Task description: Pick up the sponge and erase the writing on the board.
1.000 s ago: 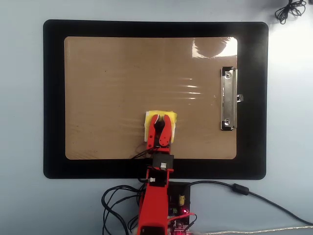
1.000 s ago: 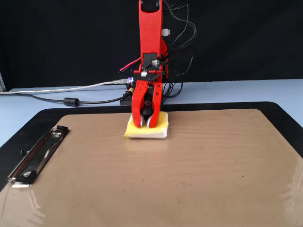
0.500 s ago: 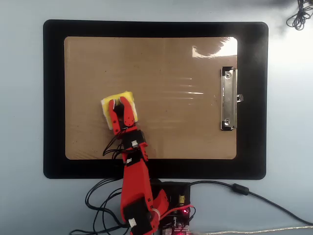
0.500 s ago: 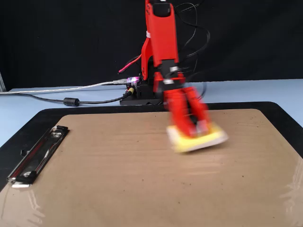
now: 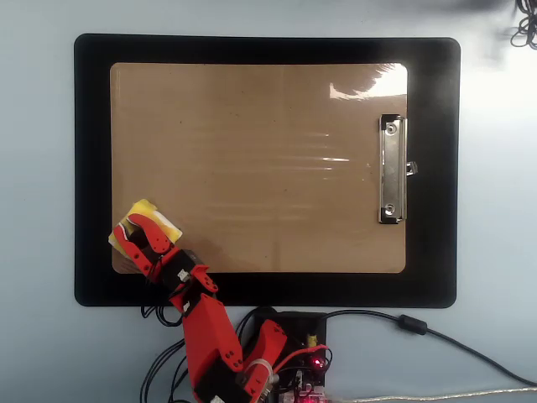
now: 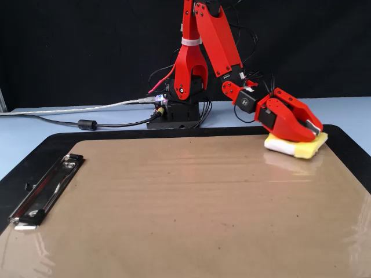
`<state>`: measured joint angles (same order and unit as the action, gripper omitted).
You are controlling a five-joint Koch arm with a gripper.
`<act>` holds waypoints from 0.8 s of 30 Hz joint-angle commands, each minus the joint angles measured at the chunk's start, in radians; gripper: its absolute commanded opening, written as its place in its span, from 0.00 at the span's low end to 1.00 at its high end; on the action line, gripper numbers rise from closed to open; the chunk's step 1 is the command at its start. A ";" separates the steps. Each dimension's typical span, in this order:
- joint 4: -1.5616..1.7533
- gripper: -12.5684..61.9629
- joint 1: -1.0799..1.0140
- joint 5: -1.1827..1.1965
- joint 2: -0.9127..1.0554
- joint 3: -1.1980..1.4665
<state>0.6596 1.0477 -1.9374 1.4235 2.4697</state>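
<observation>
the red arm reaches out low from its base (image 6: 174,113) and the gripper (image 5: 137,228) (image 6: 316,128) sits on top of the sponge (image 5: 155,220) (image 6: 302,149), its jaws drawn in narrow on what looks like the middle of the sponge — the knob itself is hidden under them. the sponge lies flat at the corner of the board (image 5: 260,151) (image 6: 174,214), lower left in the overhead view, far right in the fixed view, with one edge right at the board's rim beside the black mat (image 5: 92,168) (image 6: 35,156). the brown surface looks bare and glossy; i can make out no writing on it. the metal clip (image 5: 391,170) (image 6: 43,191) is at the opposite end, well apart from the sponge. cables (image 6: 87,123) trail off from the base across the pale blue table (image 5: 38,336).
</observation>
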 commanded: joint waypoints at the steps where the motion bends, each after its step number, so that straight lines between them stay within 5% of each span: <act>1: -0.026 0.06 0.035 -0.048 0.009 0.025; 17: -0.064 0.07 0.046 -0.048 0.167 0.181; 19: -0.060 0.19 0.044 -0.041 0.156 0.176; 22: -0.063 0.55 0.048 -0.040 0.153 0.137; 24: -0.060 0.61 0.046 -0.044 0.152 0.124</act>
<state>0.5937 1.0815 -1.9497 1.5708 2.5863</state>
